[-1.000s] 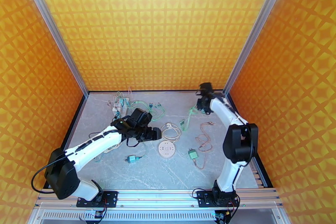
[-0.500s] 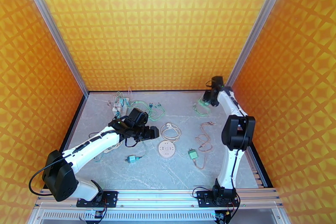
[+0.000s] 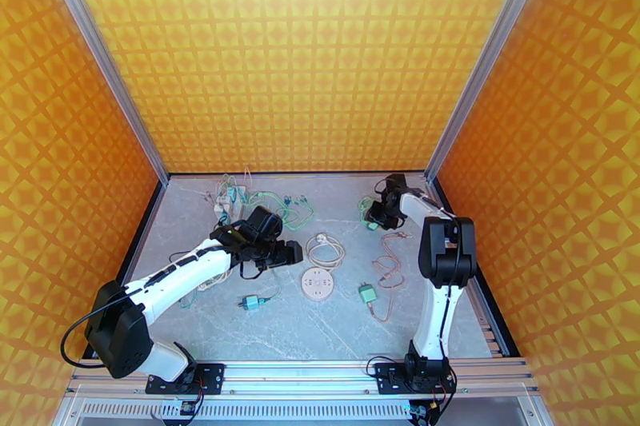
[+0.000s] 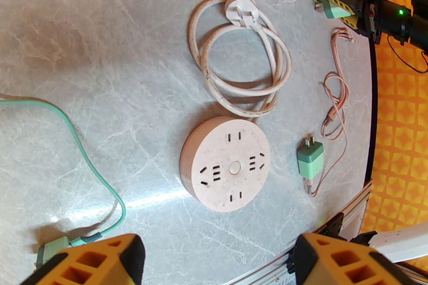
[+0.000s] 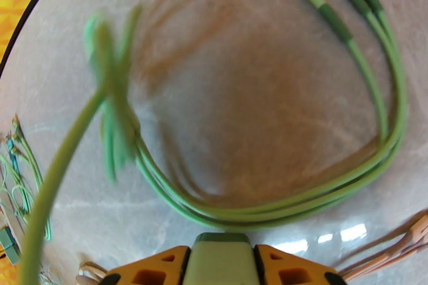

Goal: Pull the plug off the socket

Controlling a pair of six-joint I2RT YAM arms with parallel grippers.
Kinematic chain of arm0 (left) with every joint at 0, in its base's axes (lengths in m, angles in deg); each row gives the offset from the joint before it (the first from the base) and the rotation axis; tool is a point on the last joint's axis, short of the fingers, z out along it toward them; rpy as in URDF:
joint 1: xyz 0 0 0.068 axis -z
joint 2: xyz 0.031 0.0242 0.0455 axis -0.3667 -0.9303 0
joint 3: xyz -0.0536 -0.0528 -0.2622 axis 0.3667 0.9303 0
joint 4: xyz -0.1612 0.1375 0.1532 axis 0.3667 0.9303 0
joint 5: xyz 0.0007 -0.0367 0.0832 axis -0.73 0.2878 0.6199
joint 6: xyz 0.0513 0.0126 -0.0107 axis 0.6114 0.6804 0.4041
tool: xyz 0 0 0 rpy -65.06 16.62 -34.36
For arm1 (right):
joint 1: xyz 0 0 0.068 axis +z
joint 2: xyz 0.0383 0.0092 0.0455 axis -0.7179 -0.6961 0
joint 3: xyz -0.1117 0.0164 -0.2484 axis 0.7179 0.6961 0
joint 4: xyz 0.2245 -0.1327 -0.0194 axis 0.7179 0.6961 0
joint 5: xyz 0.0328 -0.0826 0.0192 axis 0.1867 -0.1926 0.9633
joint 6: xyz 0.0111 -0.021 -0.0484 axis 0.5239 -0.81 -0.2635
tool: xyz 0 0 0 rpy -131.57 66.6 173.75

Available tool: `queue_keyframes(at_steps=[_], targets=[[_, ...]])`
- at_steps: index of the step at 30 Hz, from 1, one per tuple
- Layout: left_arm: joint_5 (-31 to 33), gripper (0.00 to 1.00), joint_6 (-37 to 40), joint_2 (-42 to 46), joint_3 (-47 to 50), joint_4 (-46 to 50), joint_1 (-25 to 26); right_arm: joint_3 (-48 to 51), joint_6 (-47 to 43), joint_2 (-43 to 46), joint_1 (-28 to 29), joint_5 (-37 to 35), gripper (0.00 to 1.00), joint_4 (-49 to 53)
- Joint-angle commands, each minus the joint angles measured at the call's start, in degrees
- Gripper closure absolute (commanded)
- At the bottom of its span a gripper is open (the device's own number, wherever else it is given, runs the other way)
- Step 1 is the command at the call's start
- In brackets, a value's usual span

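The round pink socket [image 3: 318, 285] lies flat mid-table with nothing plugged into it; the left wrist view has it [image 4: 224, 163] just ahead of my fingers. My left gripper [image 3: 285, 253] hovers to its left, open, the orange fingers [image 4: 85, 262] spread wide. My right gripper [image 3: 374, 216] is low at the back right, shut on a light green plug [image 5: 222, 262]. That plug's green cable [image 5: 299, 206] loops on the table under it. The left wrist view catches the right gripper [image 4: 348, 5] with the plug at its top right.
A white coiled cord [image 4: 241, 61] with its own plug lies behind the socket. A green adapter [image 4: 310, 160] and thin pink cable [image 4: 334, 93] lie to the right, and a teal plug [image 3: 253, 303] lies front left. Tangled cables [image 3: 240, 200] sit back left.
My right gripper swung toward the back right corner with the green plug and cable, then came down and left near the table. The left arm drew back slightly.
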Motion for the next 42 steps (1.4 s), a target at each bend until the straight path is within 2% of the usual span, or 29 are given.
queue_keyframes(at_steps=[1,6,9,13,14,15,23,31,35,38,42], targets=[[0.88,0.22,0.06,0.0,-0.49,1.61,-0.42,0.79,0.82,2.05,-0.02,3.39,0.56,-1.45],[1.82,0.12,0.02,1.71,0.47,1.87,-0.49,2.0,1.13,5.76,-0.02,1.81,0.34,-1.04],[2.1,0.1,0.68,2.83,1.11,2.04,-0.44,2.8,0.64,8.71,-0.04,-0.3,0.23,0.36],[3.45,0.05,1.75,4.71,1.99,3.05,-3.35,5.89,0.6,13.77,-0.02,-0.86,0.12,0.75],[3.94,0.01,2.03,5.39,2.45,3.17,-3.95,7.01,0.61,15.44,-0.04,-1.14,0.05,0.75],[4.59,0.01,2.38,6.21,2.86,3.2,-4.58,8.19,0.59,17.25,0.11,-1.25,0.02,0.75],[8.52,0.01,8.4,9.98,3.73,3.9,-13.74,16.81,0.82,30.79,3.82,-2.22,0.02,-0.19],[8.57,0.02,18.08,9.03,2.13,2.13,-24.27,23.81,5.94,39.37,13.49,-2.82,0.01,-6.46],[11.97,0.16,23.65,5.63,0.49,2.7,-26.33,24.19,7.38,39.02,18.18,-3.01,0.02,-8.04],[14.37,0.32,26.91,2.07,-0.21,1.63,-27.85,23.84,8.61,37.86,20.1,-1.77,0.02,-9.25],[15.94,0.37,30.36,-4.45,-3.52,1.48,-29.01,22.17,8.99,35.9,22.07,-0.76,0.02,-10.33]])
